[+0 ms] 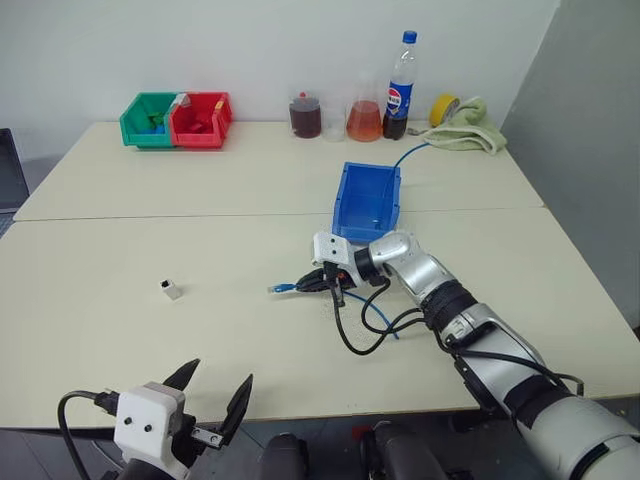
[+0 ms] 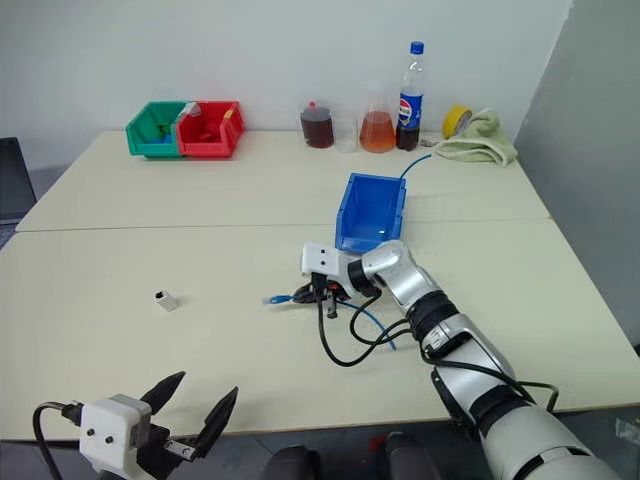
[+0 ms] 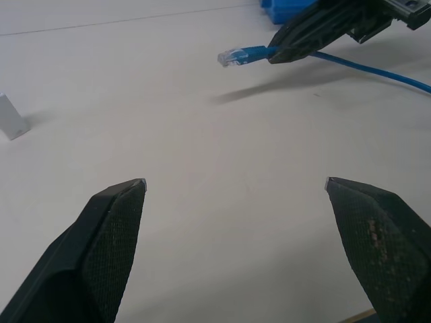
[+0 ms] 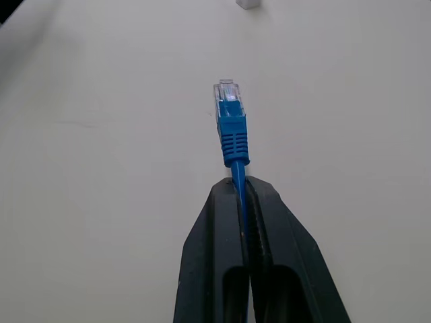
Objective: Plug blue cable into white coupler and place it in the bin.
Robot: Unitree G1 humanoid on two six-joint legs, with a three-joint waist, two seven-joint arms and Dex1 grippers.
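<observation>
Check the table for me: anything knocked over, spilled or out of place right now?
Nothing stands out. The white coupler sits alone on the table, the blue bin is upright, and the right gripper is shut on the blue cable just behind its plug. The left gripper is open, holding nothing.

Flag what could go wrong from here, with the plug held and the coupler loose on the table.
1. The white coupler lies loose with the open left gripper well short of it; pushing the plug in unbraced would likely shove it away.
2. The right gripper pinches the blue cable behind its boot, so the plug could flex off-line.
3. Trailing cable runs past the blue bin and may drag.
</observation>
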